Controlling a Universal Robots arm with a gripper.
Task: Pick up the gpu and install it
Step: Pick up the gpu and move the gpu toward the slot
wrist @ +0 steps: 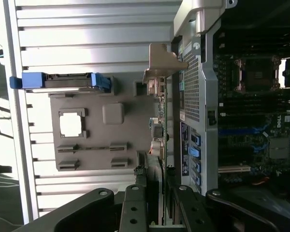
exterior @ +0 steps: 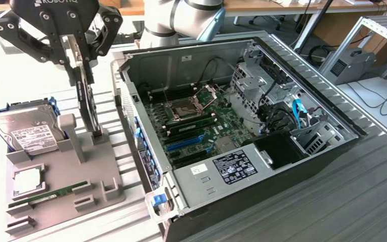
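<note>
We find the fingers (exterior: 69,58) drawn narrow and pinched on the upper end of the gpu (exterior: 89,101), a thin, flat, dark circuit card. The card hangs straight down from them, standing on edge with its long axis upright and in line with the fingers. Its lower end meets a slot post of the grey moulded parts holder (exterior: 59,171) on the ribbed metal counter (exterior: 355,201) (we cannot tell whether it is seated or just clear). In the wrist view the fingers (wrist: 135,208) flank the card (wrist: 158,130) edge-on. The open grey computer case (exterior: 180,50), with blue expansion slots (exterior: 183,143), lies just beside the holder, to the exterior view's right.
</note>
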